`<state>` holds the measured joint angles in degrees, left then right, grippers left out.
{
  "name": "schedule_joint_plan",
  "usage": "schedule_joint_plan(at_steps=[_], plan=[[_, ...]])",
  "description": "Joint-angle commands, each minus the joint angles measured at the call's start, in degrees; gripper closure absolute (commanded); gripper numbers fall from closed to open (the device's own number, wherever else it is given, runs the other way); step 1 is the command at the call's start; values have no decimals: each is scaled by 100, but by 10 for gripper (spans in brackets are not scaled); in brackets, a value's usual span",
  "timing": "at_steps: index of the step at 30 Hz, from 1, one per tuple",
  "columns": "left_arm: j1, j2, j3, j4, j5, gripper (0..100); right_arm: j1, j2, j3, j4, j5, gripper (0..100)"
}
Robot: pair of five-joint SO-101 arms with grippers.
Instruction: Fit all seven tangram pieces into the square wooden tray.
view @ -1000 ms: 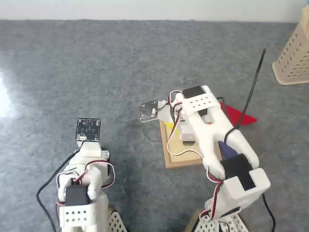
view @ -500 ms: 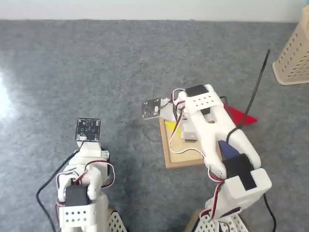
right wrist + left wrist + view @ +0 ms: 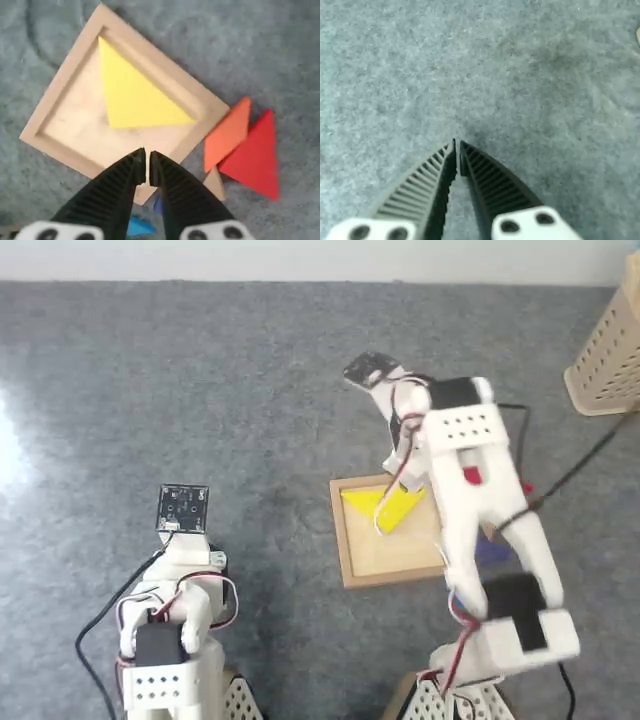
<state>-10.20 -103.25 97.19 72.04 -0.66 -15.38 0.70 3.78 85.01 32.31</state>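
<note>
Only the yellow triangle (image 3: pixel 385 505) sits in the tray (image 3: pixel 343 535)

It lies flat in the far half of the square wooden tray, which rests right of centre on the carpet. An orange piece (image 3: pixel 227 134) and a red triangle (image 3: pixel 254 155) lie side by side just off the tray's right side, and a blue piece (image 3: pixel 493 550) lies nearer, off the same side.

These pieces look thin, stiff and light, with smooth faces that would probably slip under a loose pinch. They lie flush on the surface (nothing to hook under), so the likely hold is from above, fingertips across two opposite edges. A hold near the middle should keep a piece from swinging.

The right gripper (image 3: pixel 148 159) hangs above the tray's near corner, its jaws all but closed with a bare slit between them, holding nothing. The left gripper (image 3: pixel 456 147) is pressed closed and empty, well to the left over bare floor.

Everything rests on grey, short-pile carpet (image 3: pixel 200 370), soft enough to let fingertips sink beside an edge. A slatted beige container (image 3: pixel 610 350) stands at the far right, and a pale wall (image 3: pixel 300 260) runs along the far edge.
</note>
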Motion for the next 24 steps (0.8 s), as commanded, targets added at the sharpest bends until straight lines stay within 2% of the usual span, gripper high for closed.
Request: schedule_joint_plan(at_steps=[1, 6, 9, 16, 24], plan=[[0, -97, -66, 26, 35, 988, 48, -804, 809, -620, -149, 989], [0, -97, -66, 26, 35, 988, -198, -664, 2189, -2018, -492, 989], [0, -97, -66, 26, 35, 988, -224, -365, 2418, -2580, -765, 989], [0, -97, -66, 26, 35, 988, -171, 426, 2066, -2677, -756, 989], [0, -97, -66, 26, 35, 988, 409, 945, 1292, -2642, -782, 989]])
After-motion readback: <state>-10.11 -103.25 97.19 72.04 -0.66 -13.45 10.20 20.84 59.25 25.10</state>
